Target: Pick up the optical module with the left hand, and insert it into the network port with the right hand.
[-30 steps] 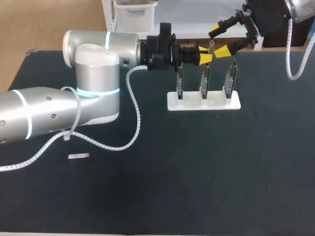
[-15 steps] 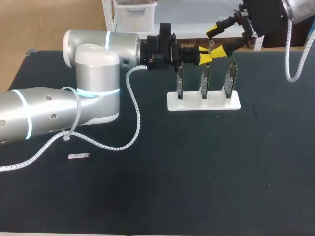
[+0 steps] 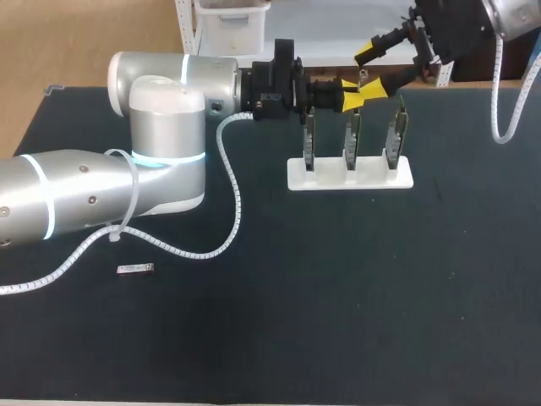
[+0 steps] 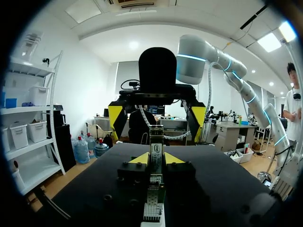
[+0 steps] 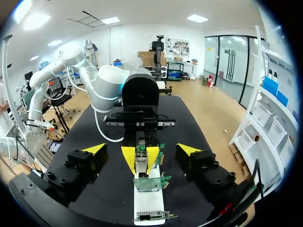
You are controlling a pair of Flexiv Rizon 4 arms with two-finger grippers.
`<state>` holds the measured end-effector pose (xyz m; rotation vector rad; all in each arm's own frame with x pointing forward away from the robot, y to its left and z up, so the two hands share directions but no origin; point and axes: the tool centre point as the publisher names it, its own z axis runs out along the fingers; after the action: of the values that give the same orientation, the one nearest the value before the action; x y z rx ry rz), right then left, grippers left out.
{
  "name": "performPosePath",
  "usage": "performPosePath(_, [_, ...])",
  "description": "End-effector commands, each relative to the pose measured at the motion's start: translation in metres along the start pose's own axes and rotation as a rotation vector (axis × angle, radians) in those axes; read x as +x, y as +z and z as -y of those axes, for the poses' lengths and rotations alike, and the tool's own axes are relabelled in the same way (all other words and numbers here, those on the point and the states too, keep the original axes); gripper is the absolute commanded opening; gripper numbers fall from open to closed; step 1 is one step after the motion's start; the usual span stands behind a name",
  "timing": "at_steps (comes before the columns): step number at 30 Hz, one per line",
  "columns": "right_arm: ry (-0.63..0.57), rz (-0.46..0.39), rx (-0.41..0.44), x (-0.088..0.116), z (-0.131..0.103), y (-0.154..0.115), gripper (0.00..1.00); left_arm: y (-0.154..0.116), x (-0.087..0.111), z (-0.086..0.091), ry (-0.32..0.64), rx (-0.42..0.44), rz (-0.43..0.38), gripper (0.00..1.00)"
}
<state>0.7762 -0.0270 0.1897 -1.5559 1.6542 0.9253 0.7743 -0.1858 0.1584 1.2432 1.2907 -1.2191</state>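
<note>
Our left arm (image 3: 161, 93) comes in from the left side and lies level across the far part of the tabletop (image 3: 338, 296). Its left jaws are clenched on the module (image 4: 156, 150). In the left wrist view the module stands upright between the two yellow tips, which press it from both sides. The module is held in the air above the stand (image 3: 351, 173), over the middle one of the three cards (image 3: 350, 139).

Our right arm (image 3: 516, 13) comes in from the far right corner, and its right jaws face the left ones head-on. They are released and spread wide. In the right wrist view one yellow finger (image 5: 94, 149) sits on each side of the module, and both are apart from it. In the head view the lower right finger sits just beside the left yellow tips. We cannot tell there whether they touch.

The stand is a white block on the tabletop with the three green cards upright in it, side by side. In the right wrist view the stand and cards lie under the module, between the spread fingers.

A small silver piece (image 3: 134, 269) lies flat on the tabletop near the left arm's cable, well apart from the stand.
</note>
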Motion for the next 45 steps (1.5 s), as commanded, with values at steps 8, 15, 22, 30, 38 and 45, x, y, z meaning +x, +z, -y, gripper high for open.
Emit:
performPosePath(8, [-0.001, -0.003, 0.002, -0.0002, -0.0019, 0.0002, 0.0, 0.0006, 0.0008, 0.0, 0.001, -0.002, 0.002, 0.0])
performPosePath(15, [0.0, -0.004, 0.001, 0.0006, -0.0014, 0.0002, 0.0, 0.0006, 0.0008, 0.0, 0.001, -0.002, 0.002, 0.0])
performPosePath(22, [-0.001, -0.002, -0.001, 0.001, -0.0014, 0.0003, 0.0, 0.0006, 0.0008, 0.0, 0.001, -0.002, 0.002, 0.0])
performPosePath(30, [-0.002, 0.001, -0.001, 0.0012, -0.0014, 0.0, 0.0, 0.0006, 0.0008, 0.0, 0.001, -0.002, 0.002, 1.0])
performPosePath(38, [-0.004, 0.001, -0.002, 0.0013, -0.0014, -0.0004, 0.0, 0.0006, 0.0008, 0.0, 0.001, -0.002, 0.002, 1.0])
performPosePath(45, [-0.004, 0.0, -0.004, 0.0014, -0.0009, -0.0004, 0.0, -0.0022, 0.0017, 0.0031, 0.016, -0.002, -0.027, 1.0])
